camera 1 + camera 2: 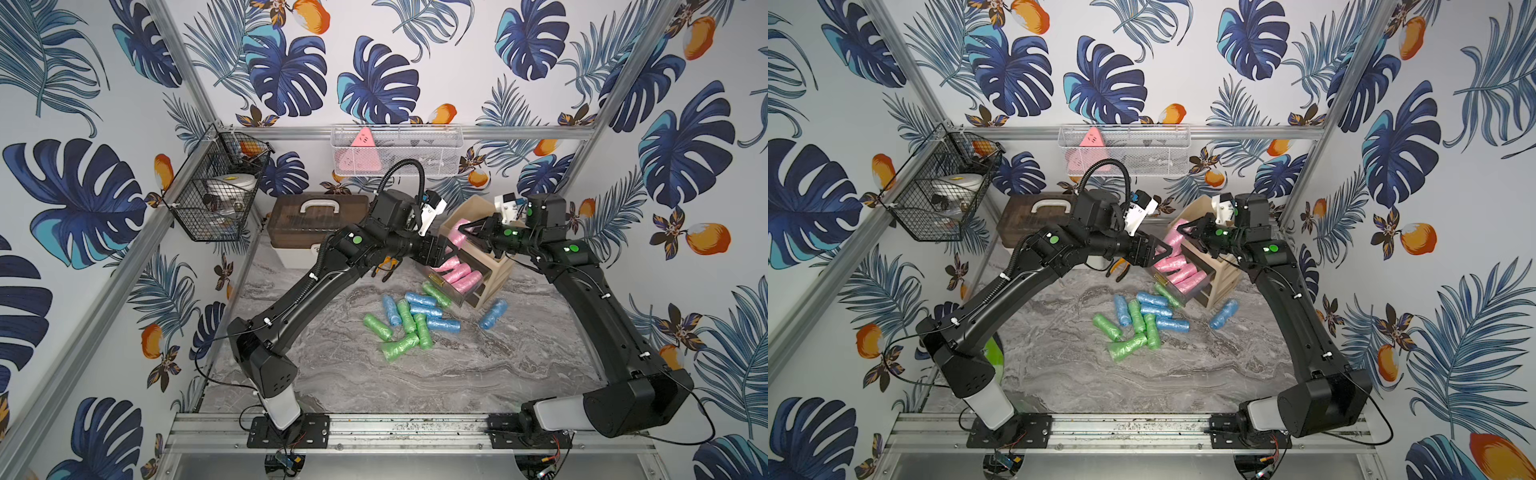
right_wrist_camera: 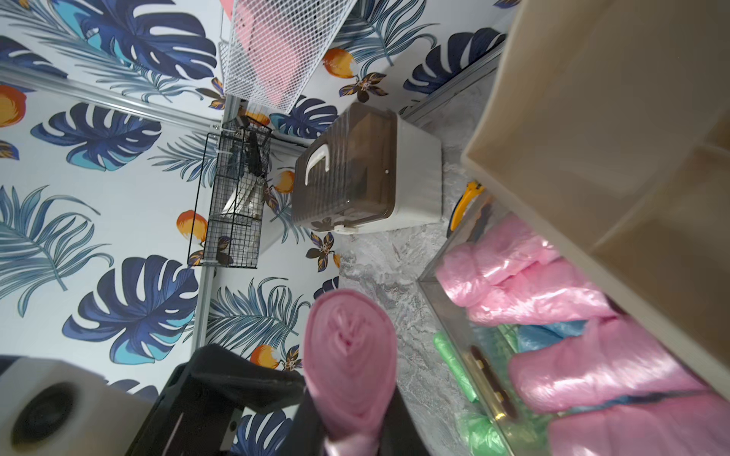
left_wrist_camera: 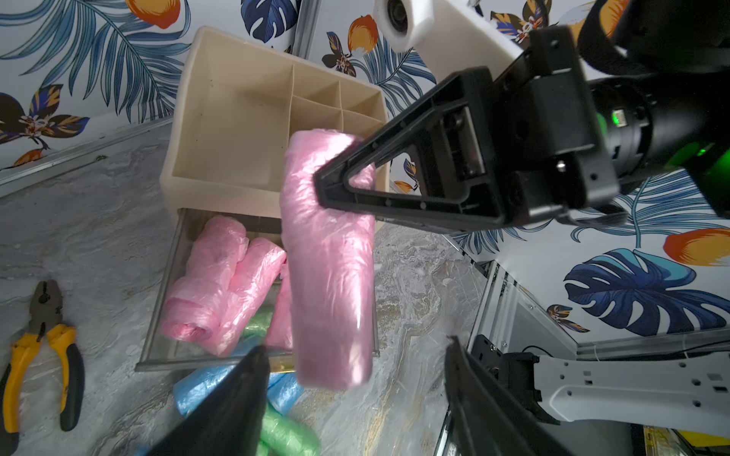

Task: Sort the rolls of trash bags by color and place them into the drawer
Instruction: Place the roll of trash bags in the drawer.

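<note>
Colours: pink rolls (image 1: 459,274), green rolls (image 1: 401,343), blue rolls (image 1: 424,309); table (image 1: 457,374) grey, marble-veined; walls (image 1: 374,62) white, navy leaves, orange fruit; organizer (image 1: 503,272) beige; pliers (image 3: 43,312) yellow-black; case (image 1: 316,220) brown, white handle; arms (image 1: 299,303) black; black basket (image 1: 216,187), white basket (image 1: 395,149)

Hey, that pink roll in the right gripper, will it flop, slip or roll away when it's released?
Pinched near one end by the right gripper, the pink roll sticks out straight, so probably fairly stiff. Its glossy, crinkled film looks slippery and squashable. Being round, it could roll on the table, though the drawer walls should stop it.
</note>
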Controlling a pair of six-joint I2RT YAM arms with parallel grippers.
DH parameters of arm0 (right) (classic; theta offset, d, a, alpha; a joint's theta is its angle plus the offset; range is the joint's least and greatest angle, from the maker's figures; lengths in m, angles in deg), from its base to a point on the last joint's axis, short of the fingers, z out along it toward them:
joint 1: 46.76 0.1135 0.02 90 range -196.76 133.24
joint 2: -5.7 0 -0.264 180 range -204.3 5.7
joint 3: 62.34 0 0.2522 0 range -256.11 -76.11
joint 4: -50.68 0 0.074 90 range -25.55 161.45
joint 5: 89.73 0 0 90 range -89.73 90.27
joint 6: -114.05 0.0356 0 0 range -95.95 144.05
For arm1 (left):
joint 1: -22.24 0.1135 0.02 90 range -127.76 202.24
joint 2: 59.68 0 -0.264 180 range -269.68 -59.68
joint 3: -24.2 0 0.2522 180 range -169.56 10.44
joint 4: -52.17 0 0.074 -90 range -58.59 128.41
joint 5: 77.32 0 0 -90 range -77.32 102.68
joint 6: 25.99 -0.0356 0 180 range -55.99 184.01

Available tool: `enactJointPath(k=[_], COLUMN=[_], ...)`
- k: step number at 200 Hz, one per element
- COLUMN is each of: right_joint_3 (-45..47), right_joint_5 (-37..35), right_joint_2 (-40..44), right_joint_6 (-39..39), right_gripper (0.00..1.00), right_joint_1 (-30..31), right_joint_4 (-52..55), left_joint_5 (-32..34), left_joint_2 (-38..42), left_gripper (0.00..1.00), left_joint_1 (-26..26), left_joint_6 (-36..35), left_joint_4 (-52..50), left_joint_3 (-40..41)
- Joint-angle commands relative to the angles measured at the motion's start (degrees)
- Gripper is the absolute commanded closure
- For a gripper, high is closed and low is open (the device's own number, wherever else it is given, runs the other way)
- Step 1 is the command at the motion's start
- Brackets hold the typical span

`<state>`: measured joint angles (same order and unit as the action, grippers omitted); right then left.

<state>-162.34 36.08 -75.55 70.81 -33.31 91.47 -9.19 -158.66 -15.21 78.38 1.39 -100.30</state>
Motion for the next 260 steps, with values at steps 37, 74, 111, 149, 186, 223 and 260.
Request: enactJointPath(k=[37,74,111,149,186,223,260], right_joint_3=[-0.9,-0.5,-0.9,-3.0,-4.3,-1.2,-0.5], right_joint_5=[2.3,2.4,2.1,-2.2,-0.2,4.5,5.9], right_joint_2=[-1.9,-1.7,-1.7,-0.8,-1.2,-0.4,-2.9], right_joint_6=[2.3,1.4,0.0,-3.9,-4.0,-1.9,-3.0], right_gripper=[0.91,0.87,0.56,0.29,0.23,0.2,0.26], right_joint_1=[4.2,4.2,4.1,3.5,-2.3,-10.9,-16.0], right_joint_4=[-5.8,-5.2,-4.1,-0.8,-0.3,-3.0,-2.0], left_joint_5=[-1.8,-1.9,-2.6,-1.3,1.1,2.1,3.8], left_joint_2=[0.3,0.3,-0.8,-1.6,-1.8,-3.2,-6.2], left_gripper=[0.46,0.71,0.9,0.97,0.98,1.0,1.0], left_joint_1=[1.7,2.3,2.5,2.5,2.9,3.1,3.1], left_joint_6=[-0.4,-0.4,-0.6,-1.8,-3.1,-4.1,-5.6], left_joint_4=[-0.3,-1.6,-3.0,-6.0,-7.4,-8.9,-11.5], left_joint_3=[0.9,0.1,-0.3,-1.2,-0.5,-0.6,-1.8])
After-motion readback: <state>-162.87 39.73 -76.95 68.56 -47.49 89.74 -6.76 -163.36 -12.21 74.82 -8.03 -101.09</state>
